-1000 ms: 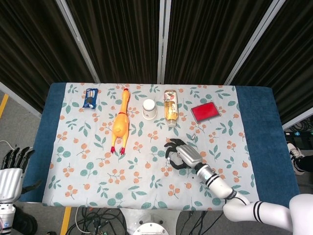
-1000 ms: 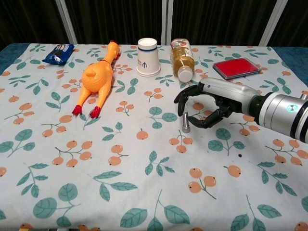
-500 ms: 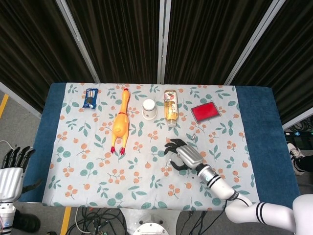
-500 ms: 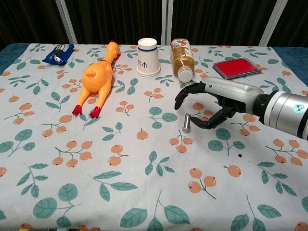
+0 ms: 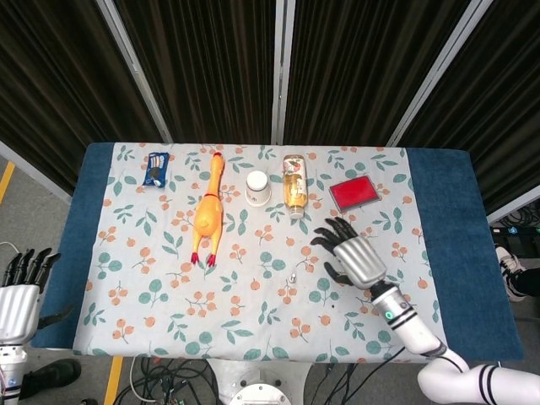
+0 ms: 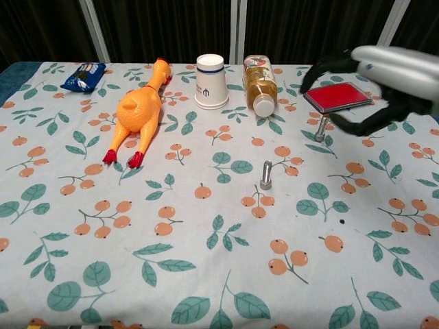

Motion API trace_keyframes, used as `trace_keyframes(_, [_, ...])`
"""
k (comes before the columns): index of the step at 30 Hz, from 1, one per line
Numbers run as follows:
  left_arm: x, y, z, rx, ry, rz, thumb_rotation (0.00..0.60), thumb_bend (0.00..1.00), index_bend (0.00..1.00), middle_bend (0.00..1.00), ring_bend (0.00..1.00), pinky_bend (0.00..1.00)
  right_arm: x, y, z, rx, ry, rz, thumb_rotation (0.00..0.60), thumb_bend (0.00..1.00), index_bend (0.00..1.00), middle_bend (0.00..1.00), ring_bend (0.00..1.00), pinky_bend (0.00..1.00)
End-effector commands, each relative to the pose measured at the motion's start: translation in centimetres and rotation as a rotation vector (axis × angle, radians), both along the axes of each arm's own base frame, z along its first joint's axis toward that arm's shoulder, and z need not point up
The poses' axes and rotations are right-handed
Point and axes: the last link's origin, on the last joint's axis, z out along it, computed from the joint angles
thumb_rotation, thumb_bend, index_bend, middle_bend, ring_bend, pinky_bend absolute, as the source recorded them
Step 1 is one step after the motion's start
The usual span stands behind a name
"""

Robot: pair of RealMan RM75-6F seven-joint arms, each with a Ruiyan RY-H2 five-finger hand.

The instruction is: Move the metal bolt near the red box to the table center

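Observation:
A metal bolt (image 6: 265,175) stands upright on the floral cloth near the table's middle, seen small in the head view as the bolt (image 5: 293,276). A second upright bolt (image 6: 319,128) stands just in front of the flat red box (image 6: 337,95), (image 5: 353,192). My right hand (image 6: 391,68), (image 5: 350,253) hovers raised over the red box area with its fingers spread and nothing in it. It is well clear of the middle bolt. My left hand (image 5: 21,291) is off the table at the lower left, fingers apart and holding nothing.
A yellow rubber chicken (image 6: 138,110) lies at the left. A white paper cup (image 6: 210,81) stands upside down beside a lying tea bottle (image 6: 258,83) at the back. A blue snack pack (image 6: 83,75) sits at the far left corner.
My right hand was curled around the standing bolt; it has lifted and swung right toward the red box. The bolt has stayed upright where it was.

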Motion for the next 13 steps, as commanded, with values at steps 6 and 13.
trace_keyframes(6, [-0.2, 0.5, -0.4, 0.001, -0.007, 0.006, 0.6, 0.06, 0.15, 0.09, 0.0, 0.0, -7.8, 7.3, 8.0, -0.227, 0.061, -0.213, 0.6, 0.41, 0.19, 0.14, 0.0, 0.0])
trace_keyframes(13, [0.1, 1.1, -0.8, 0.0, -0.012, -0.002, 0.6, 0.06, 0.15, 0.09, 0.0, 0.0, -9.9, 11.1, 9.4, -0.278, 0.011, -0.276, 0.6, 0.39, 0.15, 0.1, 0.0, 0.0])
